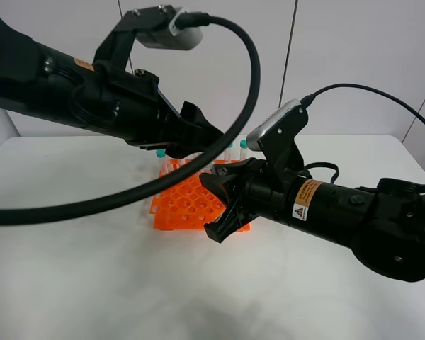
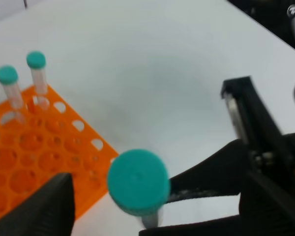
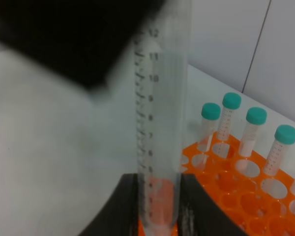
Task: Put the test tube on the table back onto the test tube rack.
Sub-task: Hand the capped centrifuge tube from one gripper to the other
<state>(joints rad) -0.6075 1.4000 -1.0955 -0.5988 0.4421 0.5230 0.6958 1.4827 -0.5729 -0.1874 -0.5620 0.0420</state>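
The test tube (image 3: 157, 123) stands upright between the fingers of my right gripper (image 3: 160, 206), which is shut on its lower end beside the orange test tube rack (image 3: 246, 196). Its teal cap (image 2: 137, 182) shows in the left wrist view between the wide-apart fingers of my left gripper (image 2: 155, 201), which is open and touches nothing. In the exterior view the left gripper (image 1: 198, 138) hovers just above the right gripper (image 1: 214, 202) at the rack's (image 1: 188, 205) right side. The held tube is hard to make out there.
Several other teal-capped tubes (image 3: 231, 100) stand in the rack's back rows; two show in the left wrist view (image 2: 36, 59). Many holes of the rack (image 2: 19, 167) are open. The white table (image 1: 92, 269) spreads around it. A black cable (image 1: 251, 78) loops over the rack.
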